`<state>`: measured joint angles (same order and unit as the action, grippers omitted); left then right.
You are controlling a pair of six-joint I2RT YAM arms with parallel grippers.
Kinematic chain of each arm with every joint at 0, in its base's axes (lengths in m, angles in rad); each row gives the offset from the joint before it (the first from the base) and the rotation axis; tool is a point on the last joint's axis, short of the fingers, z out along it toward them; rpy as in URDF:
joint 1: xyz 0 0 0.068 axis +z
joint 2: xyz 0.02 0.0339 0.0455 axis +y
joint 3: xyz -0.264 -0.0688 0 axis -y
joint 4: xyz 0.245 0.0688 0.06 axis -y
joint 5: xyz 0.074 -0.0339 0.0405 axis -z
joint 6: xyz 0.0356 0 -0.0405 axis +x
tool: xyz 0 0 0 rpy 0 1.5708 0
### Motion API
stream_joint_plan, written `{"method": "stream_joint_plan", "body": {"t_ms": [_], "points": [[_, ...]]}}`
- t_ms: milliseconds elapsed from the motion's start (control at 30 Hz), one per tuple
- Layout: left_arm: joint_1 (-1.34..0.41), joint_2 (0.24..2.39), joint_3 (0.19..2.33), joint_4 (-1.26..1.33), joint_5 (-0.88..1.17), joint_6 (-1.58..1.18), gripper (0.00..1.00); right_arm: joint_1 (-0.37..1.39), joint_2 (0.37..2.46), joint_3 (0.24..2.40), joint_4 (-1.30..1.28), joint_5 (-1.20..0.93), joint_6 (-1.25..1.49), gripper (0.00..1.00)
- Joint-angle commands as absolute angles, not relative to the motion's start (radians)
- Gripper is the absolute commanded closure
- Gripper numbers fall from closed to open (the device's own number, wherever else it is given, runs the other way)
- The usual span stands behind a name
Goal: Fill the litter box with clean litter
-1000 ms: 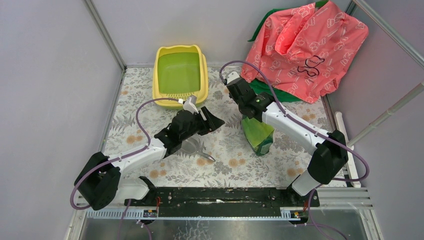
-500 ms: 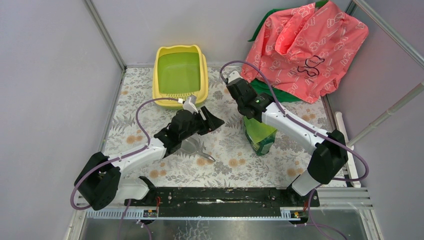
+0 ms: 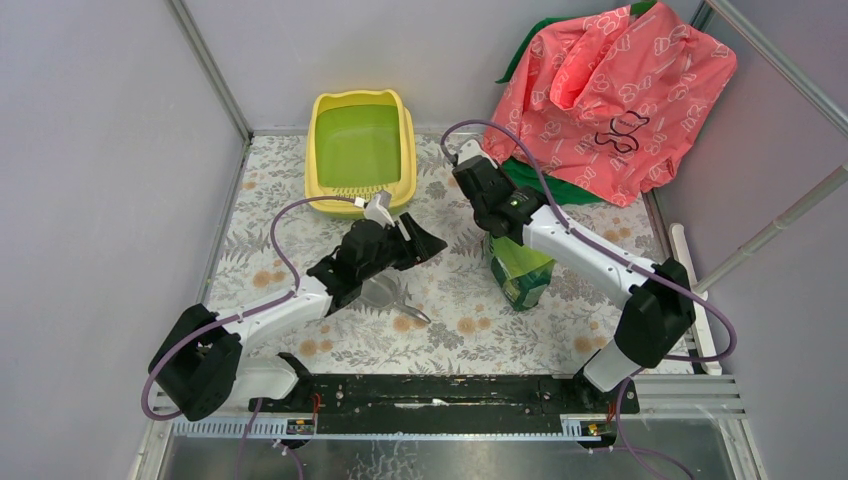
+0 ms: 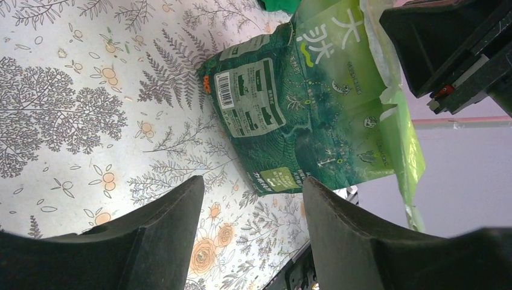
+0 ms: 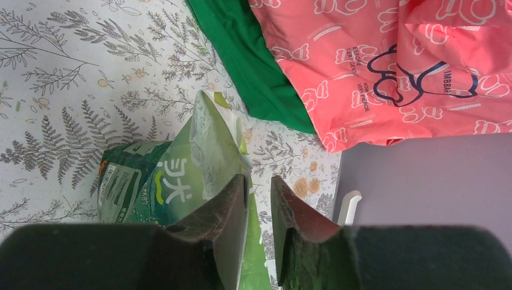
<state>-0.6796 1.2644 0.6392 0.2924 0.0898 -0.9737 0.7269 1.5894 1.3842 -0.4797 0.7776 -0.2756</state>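
The yellow litter box (image 3: 318, 150) with a green inside stands at the back of the table, its slotted lip facing the arms. No granules show in it. The clean litter is hidden. A glossy green bag (image 3: 520, 272) with white lettering stands right of centre; it also shows in the left wrist view (image 4: 302, 121) and the right wrist view (image 5: 151, 187). My right gripper (image 5: 259, 181) is over the bag's top, jaws nearly together on its thin pale-green upper edge. My left gripper (image 4: 253, 181) is open and empty, left of the bag, low over the table.
A pink printed bag (image 3: 610, 90) on green cloth (image 3: 535, 180) lies at the back right, close behind the right arm. A grey scoop-like thing (image 3: 392, 298) lies under the left forearm. Grey walls close the sides; a white rail (image 3: 690, 290) runs along the right edge.
The green bag has shifted slightly to the right under the right gripper. The left arm has hardly moved.
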Motion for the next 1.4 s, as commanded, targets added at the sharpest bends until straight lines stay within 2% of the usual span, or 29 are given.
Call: {"method": "stream_joint_plan", "body": {"t_ms": [0,233,533,633,1033,1367], "points": [[-0.671,1.239,0.624,0.318,0.101,-0.972,0.31,0.732,1.612,1.417,-0.48,0.82,-0.265,0.71],[-0.66,1.212,0.612,0.304,0.101,-0.965,0.31,0.726,1.643,1.441,-0.529,0.788,-0.226,0.74],[-0.656,1.198,0.612,0.286,0.107,-0.965,0.31,0.719,1.587,1.473,-0.557,0.749,-0.186,0.9],[-0.656,1.2,0.621,0.281,0.111,-0.968,0.31,0.719,1.551,1.495,-0.578,0.679,-0.163,1.0],[-0.669,1.229,0.695,0.385,0.169,-1.038,0.31,0.713,1.509,1.568,-0.712,0.23,0.019,1.0],[-0.733,1.161,0.675,0.319,0.036,-1.146,0.29,0.713,1.43,1.414,-0.642,0.161,0.149,1.0]]}}
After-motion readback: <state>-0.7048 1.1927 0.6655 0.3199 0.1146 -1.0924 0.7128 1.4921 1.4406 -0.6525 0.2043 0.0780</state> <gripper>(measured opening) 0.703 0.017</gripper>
